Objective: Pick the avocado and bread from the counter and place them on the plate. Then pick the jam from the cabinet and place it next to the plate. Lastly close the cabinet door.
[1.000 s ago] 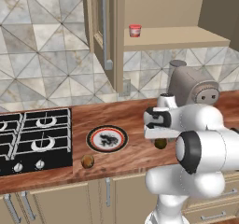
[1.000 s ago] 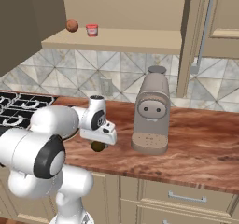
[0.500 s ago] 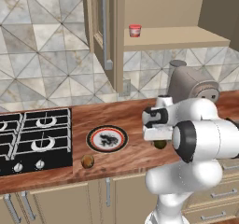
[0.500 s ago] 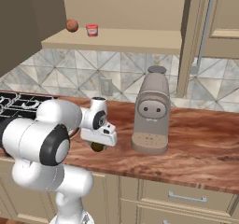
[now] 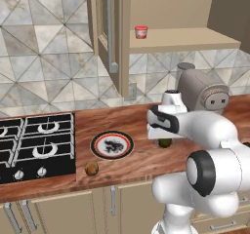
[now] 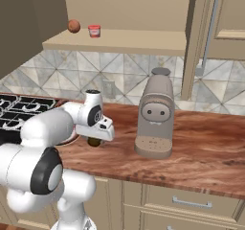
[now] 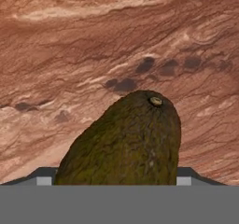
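Observation:
The dark olive avocado [image 5: 165,143] is held in my gripper [image 5: 165,137] just above the reddish wood counter [image 5: 132,121], right of the plate. In the hand view the avocado [image 7: 126,143] spans the whole gap between the two fingertips [image 7: 45,176], which press its sides. From the right base view the gripper [image 6: 94,139] is shut on the avocado [image 6: 94,142]. The white plate [image 5: 94,147] with its red-and-black rim lies left of the gripper. The golden-brown bread [image 5: 91,168] rests near the counter's front edge. The red jam jar [image 5: 141,31] stands on the open cabinet's shelf [image 5: 185,35].
A grey coffee machine [image 5: 202,89] stands right of the gripper. A black stove [image 5: 34,140] is at the left. The cabinet door [image 5: 110,33] hangs open above the plate. A brown ball [image 6: 73,26] sits beside the jam [image 6: 94,30] on the shelf.
The elbow has swung to the side while the hand stayed over the avocado. The gripper and avocado seem to have risen very slightly.

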